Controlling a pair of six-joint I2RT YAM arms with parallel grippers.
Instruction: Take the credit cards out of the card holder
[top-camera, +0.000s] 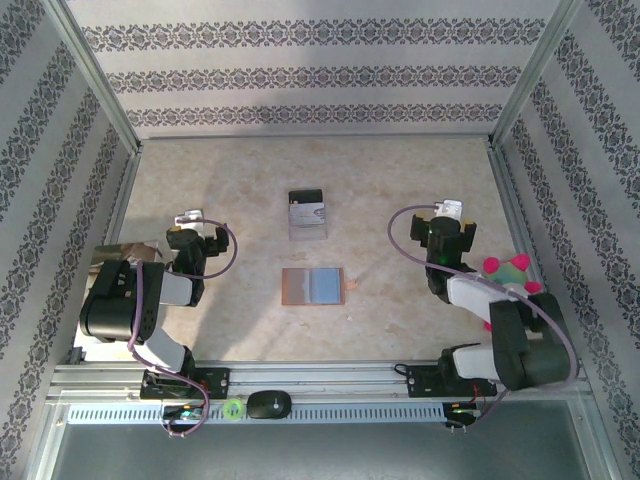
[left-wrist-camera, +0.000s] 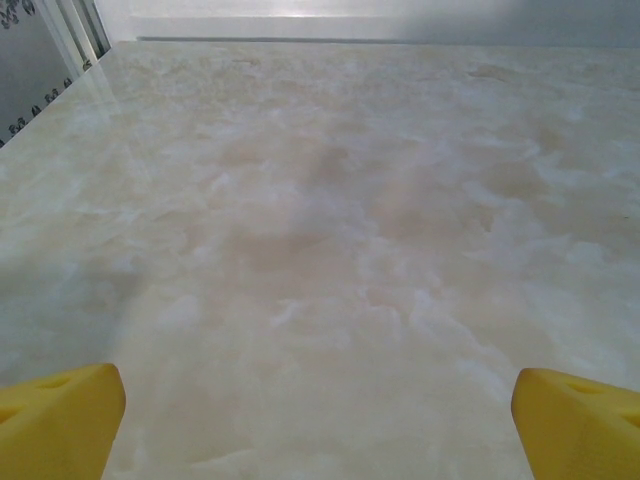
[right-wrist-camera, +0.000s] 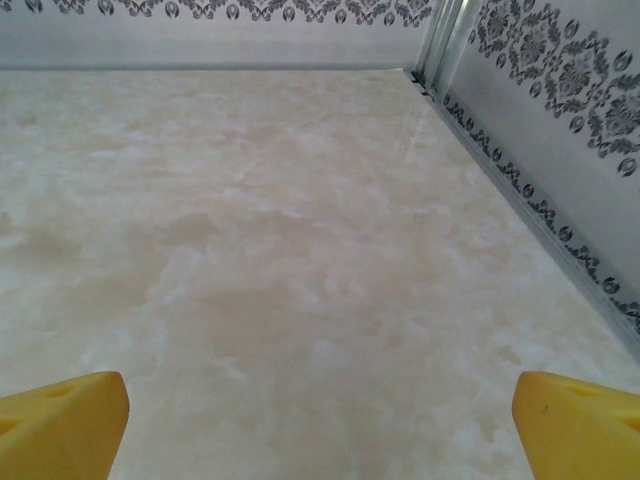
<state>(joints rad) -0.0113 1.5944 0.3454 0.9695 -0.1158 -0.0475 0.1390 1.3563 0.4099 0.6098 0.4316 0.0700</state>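
The card holder (top-camera: 313, 286) lies open and flat on the table's middle, tan-brown with blue-grey panels facing up. From this height I cannot tell the credit cards apart from those panels. My left gripper (top-camera: 188, 217) hovers to the holder's left and a little farther back. Its yellow fingertips (left-wrist-camera: 60, 420) stand wide apart over bare table, so it is open (left-wrist-camera: 320, 430). My right gripper (top-camera: 450, 210) sits to the holder's right and farther back. It is open (right-wrist-camera: 320, 430) too, with nothing between its yellow fingertips (right-wrist-camera: 580, 420).
A clear plastic case with a black end (top-camera: 307, 213) lies beyond the holder. A pink and teal plush toy (top-camera: 510, 272) rests by the right arm. Patterned walls (top-camera: 320, 70) enclose the marbled table (top-camera: 250, 180). A black oval object (top-camera: 268, 403) and a green ring (top-camera: 233, 407) sit on the front rail.
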